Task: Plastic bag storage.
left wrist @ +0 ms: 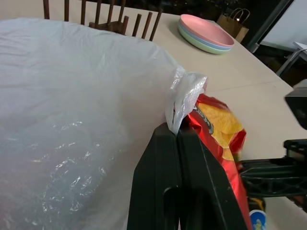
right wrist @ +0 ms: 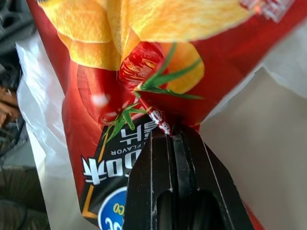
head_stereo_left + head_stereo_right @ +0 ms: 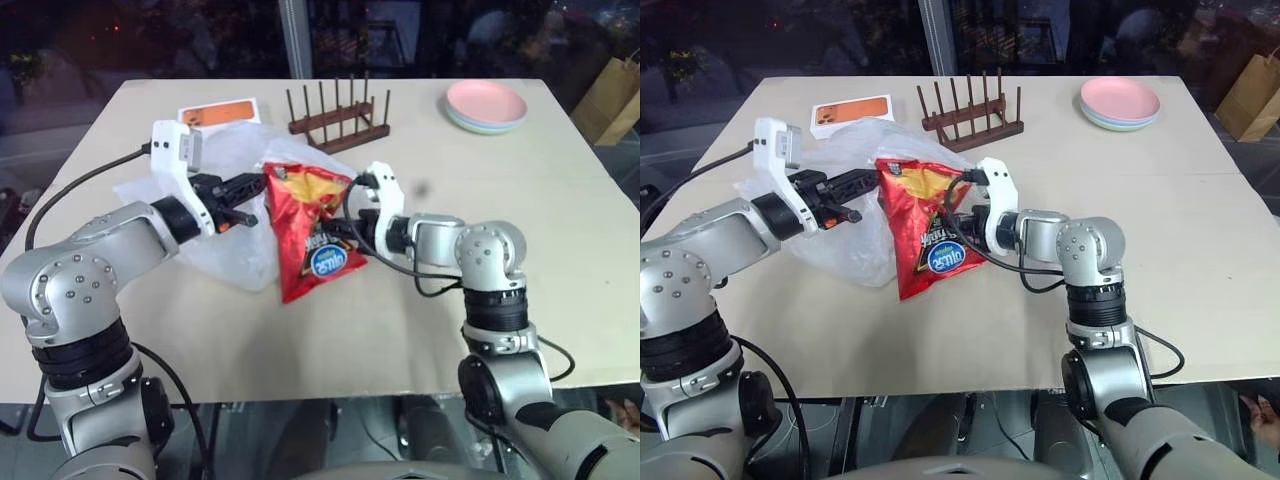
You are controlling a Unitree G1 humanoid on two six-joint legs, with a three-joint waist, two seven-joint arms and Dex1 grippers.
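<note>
Two end effectors meet at the centre of a beige desk (image 3: 560, 260), each pinched tight on a different item. The left end effector (image 3: 252, 203), reaching in from the left of the frame, has its black fingers (image 1: 175, 158) pressed together on a bunched fold of the plastic bag (image 3: 225, 175); the fold rises as a twisted white tuft above the fingertips in the left wrist view. The translucent bag billows left of centre, its lower part resting on the desk. The right end effector (image 3: 340, 228), entering from the right, is clamped on the face of a red chip packet (image 3: 305, 225), which hangs upright just beside the bag, its bottom edge at the desk surface. In the right wrist view the closed fingers bite the packet's printed face. At the upper centre of the frame stands a brown wooden rack (image 3: 338, 118) of upright pegs. An orange-and-white box (image 3: 218, 112) lies at upper left, partly behind the bag. Stacked pastel plates (image 3: 486, 106), pink on top, sit at upper right.
</note>
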